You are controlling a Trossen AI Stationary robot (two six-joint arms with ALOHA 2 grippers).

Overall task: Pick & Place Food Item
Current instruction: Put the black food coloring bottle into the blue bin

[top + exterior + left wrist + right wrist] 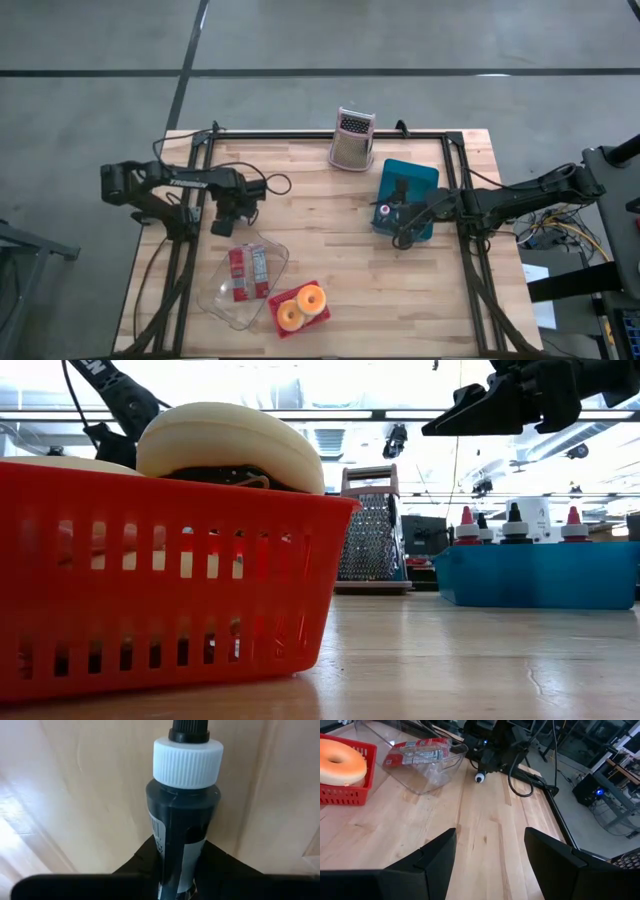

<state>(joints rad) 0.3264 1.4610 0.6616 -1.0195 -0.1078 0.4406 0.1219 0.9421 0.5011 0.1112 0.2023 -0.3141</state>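
Observation:
A dark bottle (182,825) with a white ribbed cap (187,762) sits between the fingers of my left gripper (222,224) at the table's left side; the gripper points down and is shut on it. In the right wrist view the cap (479,778) shows just below that gripper, close to the wood. My right gripper (490,855) stands open over the blue bin (420,178) at the right, holding nothing. A clear tub (215,295) holds red food packets (247,272). A red basket (312,325) holds two doughnuts (300,306). My left gripper pinches the bottle's dark body (175,865), below the cap, between its two fingers. The fingers come from above, slanting down, one on each side of the body. The cap end points away from the gripper, near the tabletop; whether it rests there I cannot tell.
A metal grater (352,140) stands at the far edge. The blue bin holds several capped squeeze bottles (515,525). The clear tub and red basket sit by the near edge, just near of my left gripper. Bare wood lies mid-table between the arms.

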